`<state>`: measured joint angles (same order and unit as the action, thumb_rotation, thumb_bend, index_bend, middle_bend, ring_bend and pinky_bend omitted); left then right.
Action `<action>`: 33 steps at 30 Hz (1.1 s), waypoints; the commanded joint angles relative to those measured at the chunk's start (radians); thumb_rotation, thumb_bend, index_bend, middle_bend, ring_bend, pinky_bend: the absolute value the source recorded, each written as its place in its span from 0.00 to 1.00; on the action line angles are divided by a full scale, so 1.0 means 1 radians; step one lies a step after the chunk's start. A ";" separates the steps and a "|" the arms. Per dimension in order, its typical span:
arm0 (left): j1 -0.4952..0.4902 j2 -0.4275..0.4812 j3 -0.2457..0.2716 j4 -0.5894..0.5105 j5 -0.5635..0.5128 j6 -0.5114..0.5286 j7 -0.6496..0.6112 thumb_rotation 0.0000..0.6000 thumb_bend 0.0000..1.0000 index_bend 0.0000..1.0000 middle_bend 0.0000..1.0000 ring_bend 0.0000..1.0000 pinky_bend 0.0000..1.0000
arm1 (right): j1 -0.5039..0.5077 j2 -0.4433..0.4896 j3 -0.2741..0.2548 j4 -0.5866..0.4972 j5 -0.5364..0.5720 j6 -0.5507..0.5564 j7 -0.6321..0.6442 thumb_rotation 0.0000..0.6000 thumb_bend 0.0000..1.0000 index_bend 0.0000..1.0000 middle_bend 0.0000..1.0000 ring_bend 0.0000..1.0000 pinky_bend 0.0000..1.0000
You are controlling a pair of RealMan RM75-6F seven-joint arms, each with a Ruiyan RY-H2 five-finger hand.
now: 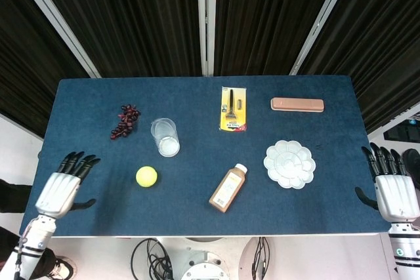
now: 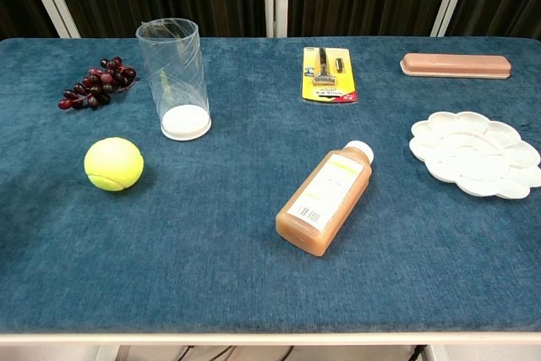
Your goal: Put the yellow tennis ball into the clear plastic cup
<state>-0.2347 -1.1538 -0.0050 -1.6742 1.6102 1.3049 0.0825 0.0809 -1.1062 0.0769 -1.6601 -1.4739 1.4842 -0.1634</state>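
The yellow tennis ball (image 1: 146, 176) (image 2: 113, 163) lies on the blue table (image 1: 98, 129), just in front of the clear plastic cup (image 1: 165, 137) (image 2: 177, 79), which stands upright and holds nothing. My left hand (image 1: 62, 186) hovers over the table's front left corner, fingers spread, well left of the ball and holding nothing. My right hand (image 1: 392, 184) stays off the table's right edge, also spread and holding nothing. Neither hand shows in the chest view.
A bunch of dark grapes (image 1: 125, 121) (image 2: 95, 84) lies left of the cup. A juice bottle (image 1: 228, 187) (image 2: 325, 198) lies on its side at front centre. A white palette tray (image 1: 289, 163), a yellow razor pack (image 1: 233, 109) and a pink case (image 1: 297, 104) sit to the right.
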 commanded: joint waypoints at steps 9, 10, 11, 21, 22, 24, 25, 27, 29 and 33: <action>-0.194 -0.161 -0.029 0.109 0.002 -0.228 -0.042 1.00 0.13 0.12 0.09 0.00 0.15 | -0.018 0.009 0.002 0.004 -0.004 0.031 0.026 1.00 0.19 0.00 0.00 0.00 0.00; -0.202 -0.172 -0.029 0.118 -0.003 -0.240 -0.039 1.00 0.14 0.12 0.09 0.00 0.15 | -0.019 0.011 0.002 0.005 -0.002 0.030 0.028 1.00 0.20 0.00 0.00 0.00 0.00; -0.211 -0.187 -0.029 0.129 -0.011 -0.253 -0.037 1.00 0.14 0.12 0.09 0.00 0.15 | -0.019 0.013 0.003 0.006 0.001 0.029 0.030 1.00 0.20 0.00 0.00 0.00 0.00; -0.257 -0.272 -0.033 0.198 -0.060 -0.299 -0.036 1.00 0.19 0.15 0.09 0.02 0.22 | -0.019 0.009 0.004 0.024 0.011 0.017 0.050 1.00 0.28 0.00 0.00 0.00 0.00; -0.261 -0.278 -0.031 0.205 -0.064 -0.306 -0.036 1.00 0.19 0.16 0.10 0.03 0.24 | -0.019 0.008 0.005 0.028 0.011 0.019 0.054 1.00 0.28 0.00 0.00 0.00 0.00; -0.266 -0.289 -0.030 0.217 -0.079 -0.318 -0.028 1.00 0.20 0.18 0.10 0.04 0.27 | -0.019 0.007 0.006 0.031 0.010 0.020 0.060 1.00 0.29 0.00 0.00 0.00 0.00; -0.269 -0.294 -0.030 0.224 -0.087 -0.324 -0.025 1.00 0.20 0.19 0.11 0.04 0.28 | -0.019 0.007 0.007 0.031 0.010 0.021 0.063 1.00 0.30 0.00 0.00 0.00 0.00; -0.274 -0.307 -0.034 0.240 -0.100 -0.327 -0.022 1.00 0.21 0.21 0.13 0.08 0.34 | -0.021 0.009 0.008 0.029 0.009 0.024 0.071 1.00 0.30 0.00 0.00 0.00 0.00; -0.278 -0.318 -0.035 0.256 -0.105 -0.325 -0.021 1.00 0.22 0.25 0.17 0.14 0.41 | -0.024 0.011 0.009 0.027 0.008 0.029 0.076 1.00 0.30 0.00 0.00 0.00 0.00; -0.291 -0.320 -0.022 0.265 -0.105 -0.343 -0.019 1.00 0.23 0.31 0.27 0.24 0.51 | -0.029 0.017 0.009 0.022 0.014 0.031 0.080 1.00 0.31 0.00 0.00 0.00 0.00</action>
<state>-0.5232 -1.4730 -0.0300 -1.4106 1.5063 0.9648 0.0639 0.0521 -1.0894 0.0854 -1.6378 -1.4601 1.5156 -0.0843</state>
